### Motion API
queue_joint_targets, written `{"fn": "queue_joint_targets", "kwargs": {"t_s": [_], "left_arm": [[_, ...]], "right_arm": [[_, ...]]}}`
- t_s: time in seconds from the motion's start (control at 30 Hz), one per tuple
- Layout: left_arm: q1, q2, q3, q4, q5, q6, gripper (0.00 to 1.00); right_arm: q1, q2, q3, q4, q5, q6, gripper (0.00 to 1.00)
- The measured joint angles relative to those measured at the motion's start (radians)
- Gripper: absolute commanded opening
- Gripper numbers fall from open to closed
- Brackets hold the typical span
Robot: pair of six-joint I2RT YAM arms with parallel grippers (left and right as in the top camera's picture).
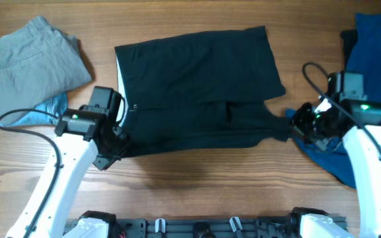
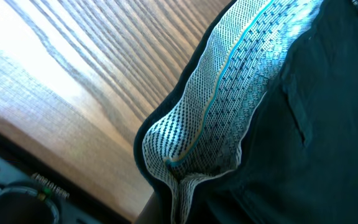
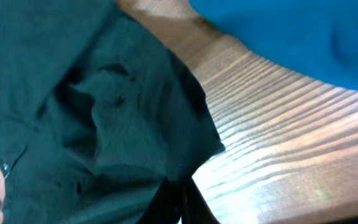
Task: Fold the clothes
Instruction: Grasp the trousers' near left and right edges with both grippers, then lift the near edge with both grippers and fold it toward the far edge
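On the middle of the bench (image 1: 197, 178) lie the black shorts (image 1: 197, 86), spread out and not yet folded. My left jaws are clamped on the waistband at near left, and my right jaws pinch the near right end (fabric bunches tight in both wrist views). Far left, one grey garment (image 1: 32, 56) sits folded on one light-blue piece (image 1: 48, 106). One blue garment (image 1: 376, 59) waits crumpled at right. That makes four garments; I judge two done, two left.

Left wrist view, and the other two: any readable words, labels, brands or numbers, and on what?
None readable.
One pale line of print on the dark hardware, lower left of the left wrist view: too blurred to read.
The black shorts show no lettering.
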Motion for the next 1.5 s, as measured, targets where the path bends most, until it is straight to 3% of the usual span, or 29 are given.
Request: {"fn": "queue_joint_targets", "kwargs": {"t_s": [0.3, 0.47, 0.63, 0.9, 1.03, 1.17, 1.27, 1.3, 1.33, 1.37, 1.4, 1.5], "left_arm": [[0.000, -0.196, 0.130, -0.067, 0.129, 0.086, 0.04], [-0.002, -0.251, 0.137, 0.115, 0.163, 0.094, 0.04], [-0.002, -0.097, 0.140, 0.225, 0.156, 0.066, 0.04], [0.013, 0.259, 0.141, 0.465, 0.061, -0.045, 0.05], [0.070, 0.349, 0.141, 0.583, 0.055, -0.075, 0.13], [0.117, 0.420, 0.139, 0.722, -0.023, -0.089, 0.09], [0.118, 0.462, 0.139, 0.742, -0.037, -0.092, 0.10], [0.118, 0.478, 0.139, 0.741, -0.040, -0.092, 0.15], [0.118, 0.494, 0.139, 0.740, -0.040, -0.093, 0.29], [0.118, 0.499, 0.139, 0.741, -0.040, -0.097, 0.36], [0.118, 0.501, 0.139, 0.750, -0.040, -0.096, 0.49], [0.118, 0.503, 0.133, 0.890, 0.005, -0.094, 0.65]], "right_arm": [[0.001, -0.079, 0.319, -0.148, 0.110, -0.105, 0.04], [0.006, -0.087, 0.407, 0.046, 0.123, -0.217, 0.04], [0.007, 0.105, 0.411, 0.161, 0.117, -0.283, 0.04], [0.061, 0.479, 0.412, 0.493, 0.065, -0.315, 0.04], [0.103, 0.582, 0.411, 0.619, 0.066, -0.315, 0.04], [0.114, 0.627, 0.412, 0.792, 0.105, -0.314, 0.04], [0.121, 0.652, 0.412, 0.849, 0.112, -0.310, 0.04], [0.124, 0.661, 0.412, 0.854, 0.115, -0.310, 0.04], [0.130, 0.669, 0.412, 0.857, 0.119, -0.311, 0.04], [0.132, 0.671, 0.412, 0.856, 0.122, -0.310, 0.04], [0.134, 0.671, 0.412, 0.856, 0.122, -0.311, 0.04], [0.136, 0.671, 0.412, 0.837, 0.124, -0.310, 0.04]]}}
